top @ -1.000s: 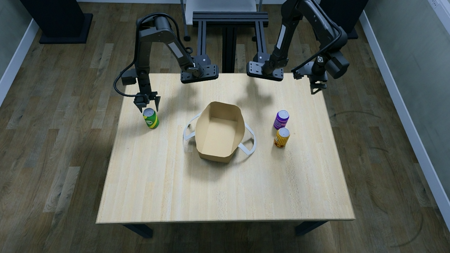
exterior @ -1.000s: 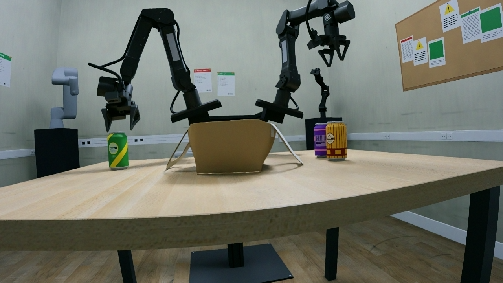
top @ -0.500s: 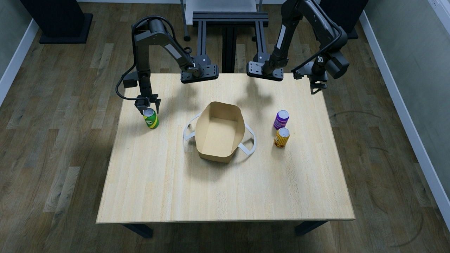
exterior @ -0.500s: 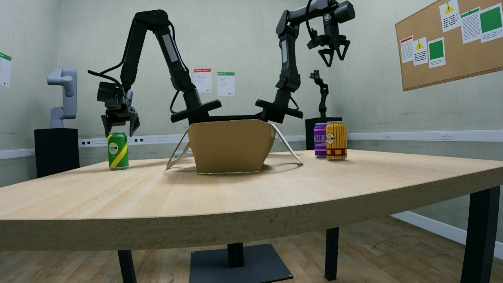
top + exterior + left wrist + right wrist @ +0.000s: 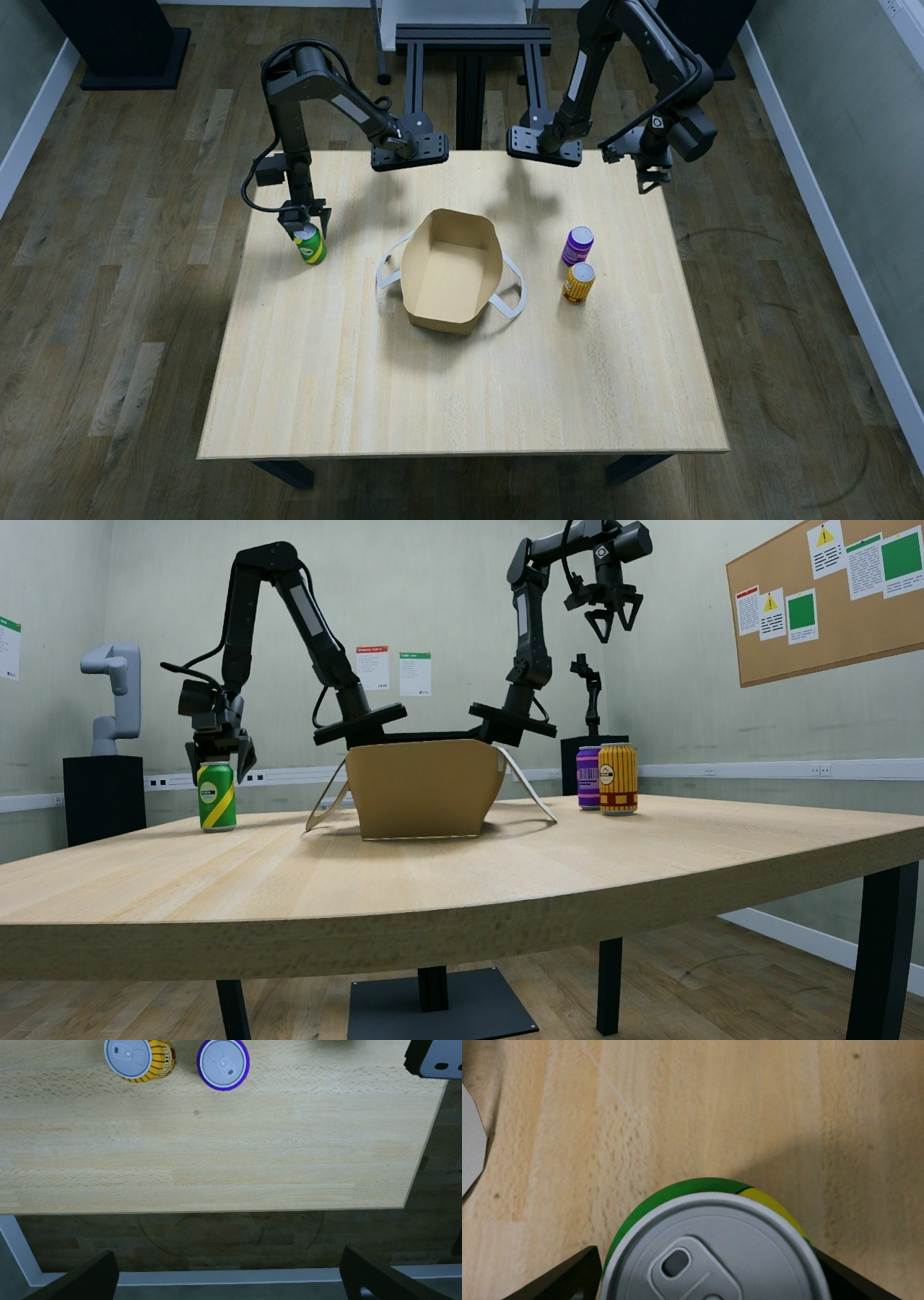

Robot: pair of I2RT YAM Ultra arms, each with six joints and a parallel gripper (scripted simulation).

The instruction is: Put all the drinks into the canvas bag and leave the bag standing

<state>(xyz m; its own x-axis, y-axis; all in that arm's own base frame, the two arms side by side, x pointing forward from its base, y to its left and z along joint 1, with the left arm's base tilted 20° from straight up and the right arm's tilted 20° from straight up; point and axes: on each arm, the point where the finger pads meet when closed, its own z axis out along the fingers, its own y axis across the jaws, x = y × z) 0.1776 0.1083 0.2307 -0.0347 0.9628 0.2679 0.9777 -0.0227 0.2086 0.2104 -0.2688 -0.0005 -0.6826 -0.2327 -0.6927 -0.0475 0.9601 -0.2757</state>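
Pale wood tabletop (image 5: 462,394) (image 5: 452,882) (image 5: 231,1159) (image 5: 715,1112), matt — bag (image 5: 452,278) (image 5: 423,791) smooth, perhaps paper — metal can lids.

Beside the worktop's (image 5: 462,401) (image 5: 452,875) side edge nearest the right arm (image 5: 289,129) (image 5: 240,626), the right gripper (image 5: 308,238) (image 5: 217,781) (image 5: 699,1257) is lowered from above the green can (image 5: 311,252) (image 5: 216,798) (image 5: 751,1264) until its parted fingers are placed on either side of the can's upper part. The arm's elbow is shifted outward, toward that side edge, and brought lower. Beyond the worktop's far edge, the pale robot (image 5: 128,687) and the small black robot (image 5: 592,694) are seen in slightly altered poses.
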